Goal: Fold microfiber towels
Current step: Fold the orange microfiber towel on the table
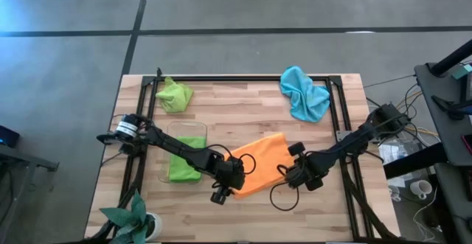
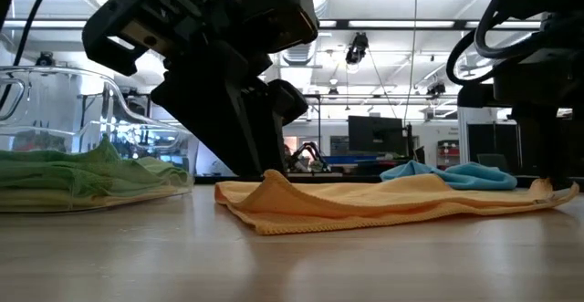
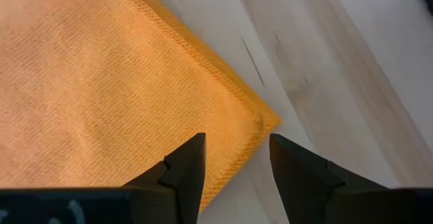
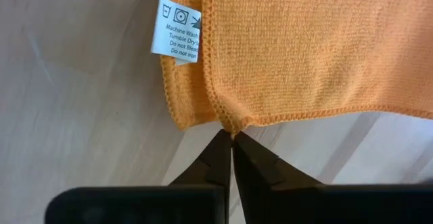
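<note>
High view — the orange towel (image 1: 259, 163) lies flat mid-tabletop; right gripper (image 1: 289, 172) jaws clamped on its right corner, left gripper (image 1: 225, 187) jaws apart straddling its left corner — both arms equally near.

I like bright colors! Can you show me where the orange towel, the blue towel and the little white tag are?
orange towel (image 1: 259, 160): high view, middle of the cloth.
blue towel (image 1: 303, 93): high view, centre of the crumpled cloth.
white tag (image 4: 178, 29): right wrist view, middle of the label.
</note>
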